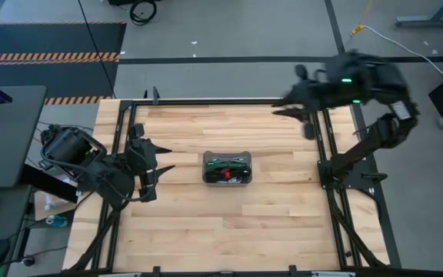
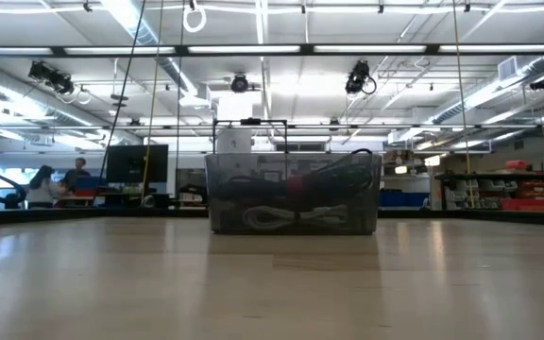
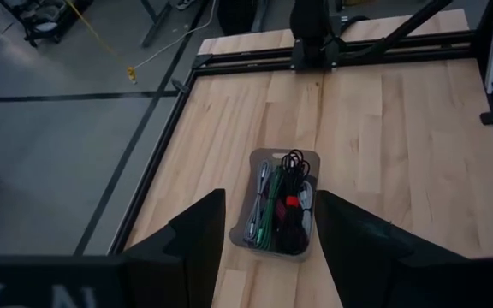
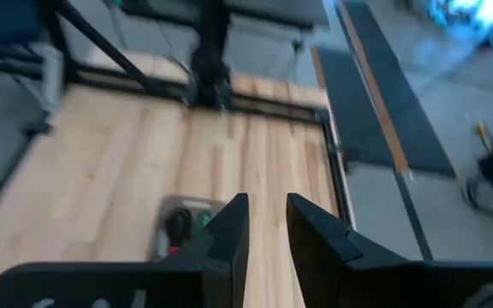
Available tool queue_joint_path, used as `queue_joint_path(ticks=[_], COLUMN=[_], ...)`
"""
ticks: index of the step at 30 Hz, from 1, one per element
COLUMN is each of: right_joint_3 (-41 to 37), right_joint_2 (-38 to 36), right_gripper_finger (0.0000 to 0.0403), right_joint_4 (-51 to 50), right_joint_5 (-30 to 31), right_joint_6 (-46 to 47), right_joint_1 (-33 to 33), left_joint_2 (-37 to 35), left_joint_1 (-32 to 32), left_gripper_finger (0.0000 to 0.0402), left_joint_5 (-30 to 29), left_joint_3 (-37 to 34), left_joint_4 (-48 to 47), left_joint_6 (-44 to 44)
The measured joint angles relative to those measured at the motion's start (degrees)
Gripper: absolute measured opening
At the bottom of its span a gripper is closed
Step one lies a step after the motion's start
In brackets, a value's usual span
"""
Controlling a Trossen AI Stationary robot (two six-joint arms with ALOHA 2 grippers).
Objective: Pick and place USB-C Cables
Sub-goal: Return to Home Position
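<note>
The USB-C cables lie bundled inside a small translucent grey bin at the table's middle: black ones with a red tie, a green one and a grey-white one show. In the low view the bin stands on its flat base. My left gripper is open and hovers left of the bin, pointing at it. My right gripper is raised over the table's far right part, its fingers a narrow gap apart.
Black frame rails run along the table's far, left and right edges. Bare wood surrounds the bin on every side. People sit at desks far behind the table. The floor beyond has striped mats.
</note>
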Motion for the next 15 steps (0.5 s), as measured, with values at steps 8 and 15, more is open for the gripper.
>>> queue_joint_path(ticks=[8,15], right_joint_3=[-0.1,-0.1], right_joint_2=[-6.8,-14.8], right_gripper_finger=[0.0087,0.0088], right_joint_4=[-1.1,-3.6], right_joint_5=[-1.0,-9.8], right_joint_6=[-0.4,4.9], right_joint_1=[6.4,9.1], left_joint_2=[0.0,-0.1], left_joint_1=[3.0,6.1], left_gripper_finger=[0.0188,0.0188], left_joint_5=[-0.1,-0.1], left_joint_3=[0.0,0.0], left_joint_4=[0.0,-0.1], left_joint_6=[0.7,1.8])
